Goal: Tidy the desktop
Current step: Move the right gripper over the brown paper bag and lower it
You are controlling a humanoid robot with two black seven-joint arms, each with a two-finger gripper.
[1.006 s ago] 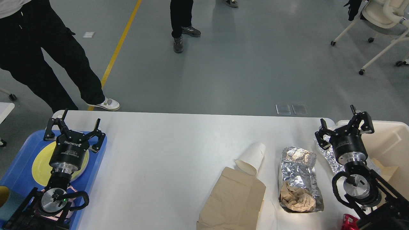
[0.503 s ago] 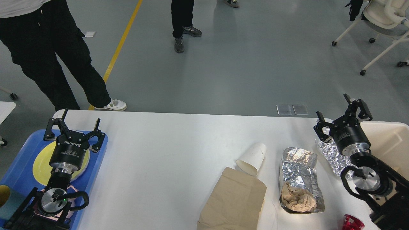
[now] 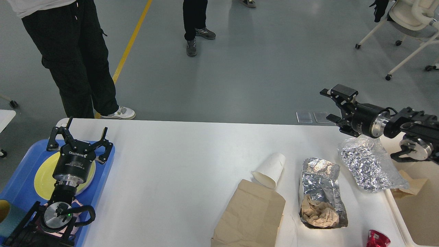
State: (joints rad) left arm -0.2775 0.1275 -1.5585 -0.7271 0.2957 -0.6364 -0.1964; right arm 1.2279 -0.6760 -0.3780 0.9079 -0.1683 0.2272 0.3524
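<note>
Left claw (image 3: 78,134) over the blue tray (image 3: 20,178) at the worktop's (image 3: 178,164) left edge; fingers spread wide, nothing between them, touching nothing visible; below it a yellow plate (image 3: 43,175) lies in the tray.

Right claw (image 3: 332,104) above the worktop's far right corner, pointing left, lying roughly level; upper finger (image 3: 341,91) and lower finger (image 3: 332,118) well apart, so open; holds nothing, clear of the foil below.

Worktop white, filling the lower half of the head view, far edge against grey floor.

Near its right edge: crinkled foil wrap (image 3: 370,166), overlapping the rim of the cream bin (image 3: 416,209) beside the worktop; just left of it a foil tray (image 3: 320,178) with crumpled brown paper (image 3: 319,214) inside; white paper cup (image 3: 271,169) on its side, its mouth touching a flat brown bag (image 3: 252,216) at the near edge; red item (image 3: 377,238) at the near right corner, cut off by the frame.
</note>
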